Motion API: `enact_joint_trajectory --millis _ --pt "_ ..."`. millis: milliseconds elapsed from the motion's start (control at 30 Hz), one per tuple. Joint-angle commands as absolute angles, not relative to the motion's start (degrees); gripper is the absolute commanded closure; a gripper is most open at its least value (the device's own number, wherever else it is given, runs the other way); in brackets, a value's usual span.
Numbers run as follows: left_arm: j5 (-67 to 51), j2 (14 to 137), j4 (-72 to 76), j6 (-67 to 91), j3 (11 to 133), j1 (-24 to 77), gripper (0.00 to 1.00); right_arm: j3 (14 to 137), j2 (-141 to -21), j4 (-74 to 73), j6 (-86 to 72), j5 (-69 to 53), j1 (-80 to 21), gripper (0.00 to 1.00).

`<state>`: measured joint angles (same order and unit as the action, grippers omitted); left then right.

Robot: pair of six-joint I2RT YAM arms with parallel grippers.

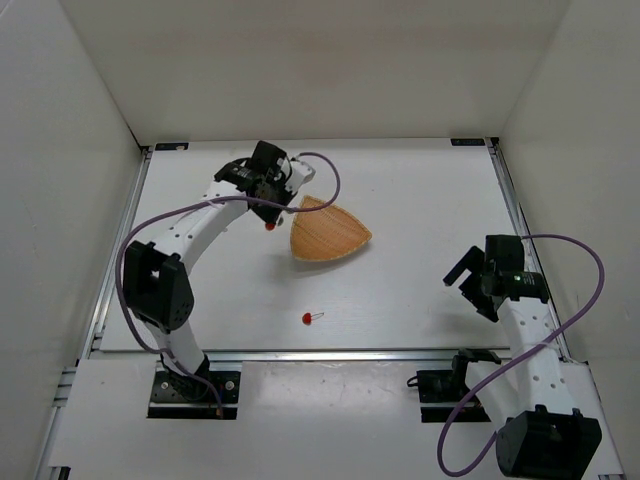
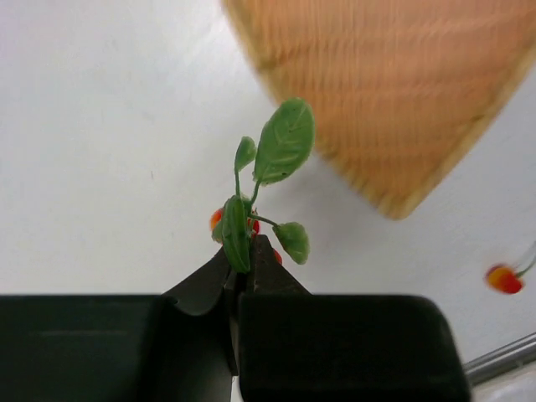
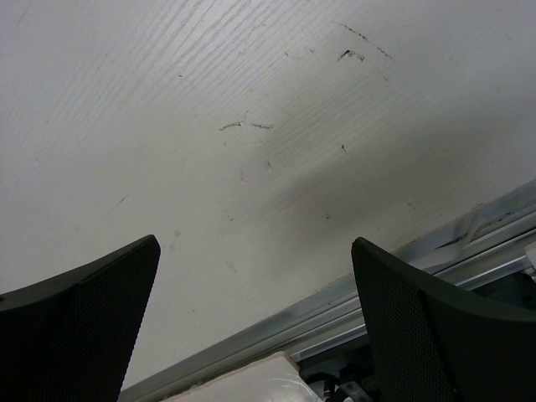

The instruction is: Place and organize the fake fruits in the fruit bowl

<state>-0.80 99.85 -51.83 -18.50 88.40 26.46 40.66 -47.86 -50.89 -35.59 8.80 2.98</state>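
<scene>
Currently my left gripper (image 2: 243, 272) pinches the leafy cherry pair (image 2: 281, 155) just beside the wooden bowl (image 1: 328, 234); my right gripper (image 3: 255, 247) gapes wide, empty; the single cherry (image 1: 307, 318) lies apart.

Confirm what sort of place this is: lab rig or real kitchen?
Most likely a lab test cell: plain white walls box in a white table edged with metal rail, and the props are a small wooden bowl and fake fruits.

No text, labels, brands or numbers legible in any view. Bench (image 3: 251, 126): dark scuffs only, not lettering. Left arm (image 1: 200, 232), right arm (image 1: 527, 335): small in top view, any markings perhaps unresolved.
</scene>
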Motion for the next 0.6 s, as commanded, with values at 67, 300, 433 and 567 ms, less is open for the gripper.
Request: enact_joint_trajectory --millis 67,300,433,567 --pt "-4.48 103.87 -53.17 -17.93 97.90 32.86 0.90 40.25 -48.60 -49.66 -35.51 6.60 2.64 0.01" --pt "-5.10 115.03 -53.79 -18.46 107.22 35.33 0.76 41.31 -47.47 -48.08 -33.84 6.06 -3.07 0.01" --pt "-4.84 115.75 -53.79 -17.93 110.74 36.47 0.10 41.31 -45.36 -44.49 -32.52 3.79 -9.56 0.01" --pt "-0.63 110.75 -53.79 -17.40 110.74 36.47 0.00 39.29 -44.65 -37.54 -31.90 -0.09 -22.45 0.01"
